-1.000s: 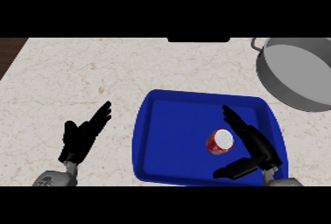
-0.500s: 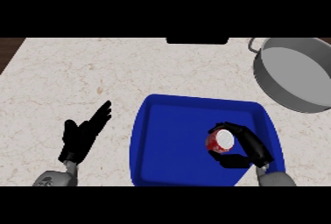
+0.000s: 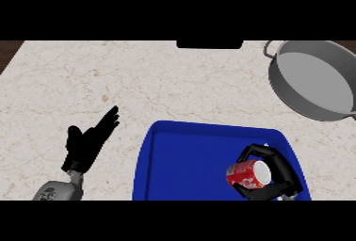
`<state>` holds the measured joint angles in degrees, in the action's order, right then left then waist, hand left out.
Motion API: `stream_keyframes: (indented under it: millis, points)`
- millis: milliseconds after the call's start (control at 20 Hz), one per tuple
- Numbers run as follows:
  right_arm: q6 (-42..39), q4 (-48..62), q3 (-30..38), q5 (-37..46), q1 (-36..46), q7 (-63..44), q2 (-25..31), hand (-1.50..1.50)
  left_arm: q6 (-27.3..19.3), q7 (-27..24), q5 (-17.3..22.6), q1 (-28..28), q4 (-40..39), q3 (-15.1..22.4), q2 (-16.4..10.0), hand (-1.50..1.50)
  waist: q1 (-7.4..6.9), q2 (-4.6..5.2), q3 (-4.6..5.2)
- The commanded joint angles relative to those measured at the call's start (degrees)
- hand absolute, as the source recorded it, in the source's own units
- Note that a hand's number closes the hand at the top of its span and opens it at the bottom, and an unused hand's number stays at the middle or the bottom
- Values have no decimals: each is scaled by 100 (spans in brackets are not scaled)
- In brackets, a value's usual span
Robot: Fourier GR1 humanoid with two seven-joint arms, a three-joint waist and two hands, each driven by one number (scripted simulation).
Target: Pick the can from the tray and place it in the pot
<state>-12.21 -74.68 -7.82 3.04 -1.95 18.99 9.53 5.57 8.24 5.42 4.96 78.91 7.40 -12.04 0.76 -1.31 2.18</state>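
Observation:
A red can (image 3: 246, 174) with a white end is tilted on its side over the blue tray (image 3: 188, 155), at the tray's right part. My right hand (image 3: 278, 172) is curled round it from the right, fingers over the top and thumb beneath. The grey pot (image 3: 313, 77) stands at the far right of the counter, apart from the tray. My left hand (image 3: 87, 143) rests open on the counter left of the tray, fingers pointing up and to the right.
A dark rectangular object (image 3: 208, 44) sits at the counter's far edge in the middle. The beige stone counter (image 3: 104, 80) stretches wide between the tray and the far edge. The pot's handle (image 3: 267, 47) sticks out on its upper left.
My right hand went from open beside the can to curled round it. The can now tilts and looks lifted a little. The view has shifted slightly. The left hand stayed put.

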Motion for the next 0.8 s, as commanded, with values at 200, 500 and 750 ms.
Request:
stream_keyframes:
  millis: [200, 500, 750]
  points:
    - [-370, 1004, 2739, -1521, -245, 707, 1892, 150, -86, -169, -25, -281, 25, -32, 32, 0, 188, 172, -260]
    - [-1057, 2907, 3753, -1763, 179, 1601, 3174, 150, -114, -24, -142, -56, 24, 205, 236, 0, -104, 203, -274]
    - [-790, 4363, 3615, -947, 861, 2468, 3788, 150, 142, -81, -21, 56, -90, 13, 21, 0, -264, 200, -260]
